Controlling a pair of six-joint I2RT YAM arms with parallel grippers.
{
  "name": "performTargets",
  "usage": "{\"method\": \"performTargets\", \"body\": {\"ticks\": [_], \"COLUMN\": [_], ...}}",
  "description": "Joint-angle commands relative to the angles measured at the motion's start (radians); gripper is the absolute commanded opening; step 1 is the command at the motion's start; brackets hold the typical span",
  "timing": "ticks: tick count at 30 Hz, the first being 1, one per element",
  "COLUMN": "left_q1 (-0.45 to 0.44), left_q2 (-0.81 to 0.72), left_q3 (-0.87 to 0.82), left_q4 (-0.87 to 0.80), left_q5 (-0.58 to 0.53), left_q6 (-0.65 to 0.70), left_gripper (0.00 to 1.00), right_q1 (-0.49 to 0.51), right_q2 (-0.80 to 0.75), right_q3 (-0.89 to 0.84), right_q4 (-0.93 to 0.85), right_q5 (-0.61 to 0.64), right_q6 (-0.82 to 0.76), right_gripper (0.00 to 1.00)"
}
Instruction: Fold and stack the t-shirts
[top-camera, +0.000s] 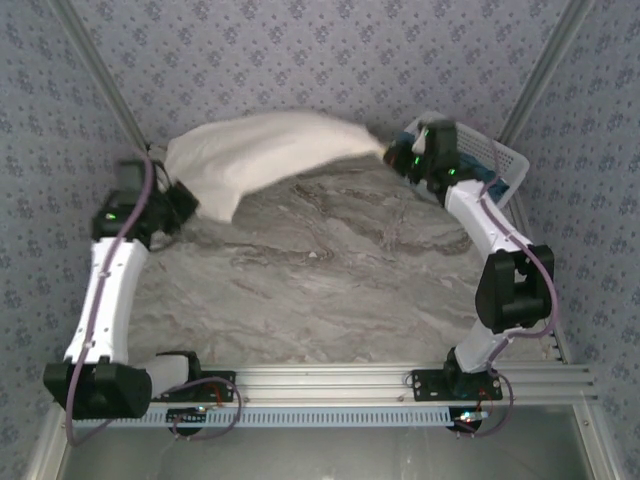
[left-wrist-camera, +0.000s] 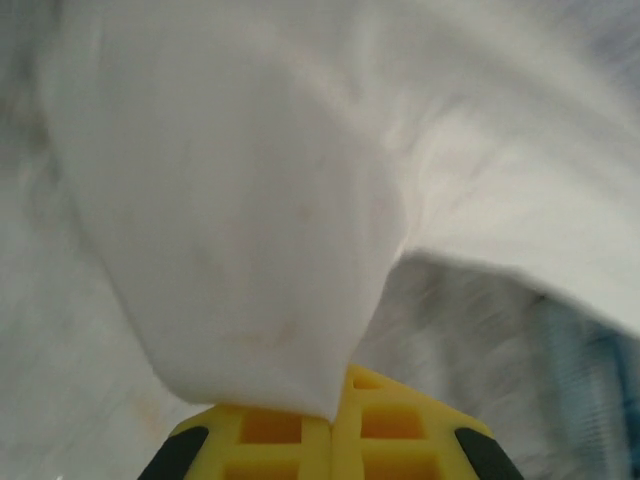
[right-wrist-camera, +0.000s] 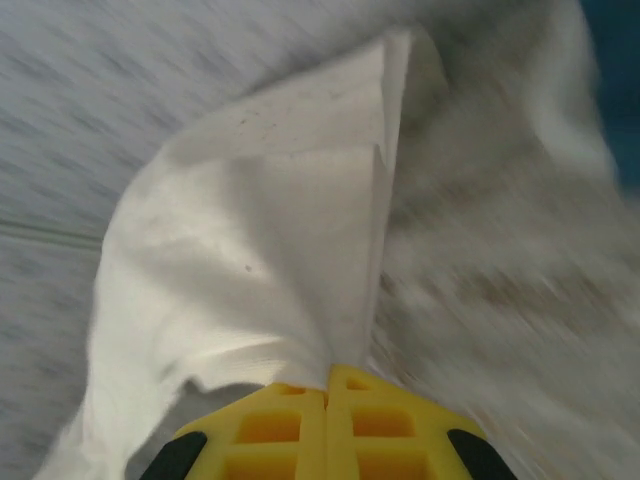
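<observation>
**Item 1. Cream-white t-shirt** (top-camera: 265, 155): one soft cloth shirt, stretched crosswise over the far part of the table and gripped at both ends. It bulges widest towards the left end and narrows to a point at the right. Whether its lowest fold touches the tabletop cannot be told. Small dark specks show on the cloth in the right wrist view (right-wrist-camera: 250, 240).

**Item 2. Left gripper** (left-wrist-camera: 332, 415): jaws closed, with a bunched corner of the shirt pinched between the yellow fingers (left-wrist-camera: 270, 430). The cloth billows away from the tips. It sits at the far left of the table (top-camera: 178, 205).

**Item 3. Right gripper** (right-wrist-camera: 328, 385): jaws closed on a folded edge of the same shirt, which rises from the tips in a peak. It sits at the far right, just beside the basket (top-camera: 393, 155).

**Item 4. Teal-blue cloth** (top-camera: 483, 152): dark, lying inside the basket and partly hidden by the right arm.

**Item 5. Basket** (top-camera: 508, 165): white plastic lattice, at the far right corner.

**Item 6. Table** (top-camera: 320, 280): grey marbled surface, with a metal rail (top-camera: 400, 380) along the near edge.
</observation>
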Motion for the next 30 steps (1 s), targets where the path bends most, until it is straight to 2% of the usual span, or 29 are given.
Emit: {"method": "performTargets", "body": {"ticks": [1, 5, 10, 18, 28, 30], "left_q1": [-0.065, -0.104, -0.116, -0.116, -0.122, -0.128], "left_q2": [-0.059, -0.057, -0.059, -0.106, -0.046, -0.065], "left_q3": [-0.189, -0.409, -0.53, -0.585, -0.607, -0.611], "left_q4": [-0.001, 0.039, -0.005, -0.064, -0.061, -0.08], "left_q5": [0.008, 0.027, 0.012, 0.002, 0.026, 0.022], "left_q6": [-0.017, -0.037, -0.084, -0.177, -0.249, -0.269], "left_gripper": [0.0, 0.0, 0.0, 0.0, 0.0, 0.06], "right_q1": [0.046, 0.07, 0.078, 0.088, 0.099, 0.098], "right_q2": [-0.079, -0.06, -0.035, -0.145, -0.233, -0.233], "right_q3": [-0.165, -0.298, -0.311, -0.38, -0.466, -0.479], "right_q4": [-0.126, -0.209, -0.367, -0.538, -0.665, -0.66], "right_q5": [0.143, 0.212, 0.283, 0.383, 0.447, 0.448], "right_q6": [-0.081, -0.104, -0.144, -0.122, -0.04, -0.043], "right_gripper": [0.0, 0.0, 0.0, 0.0, 0.0, 0.0]}}
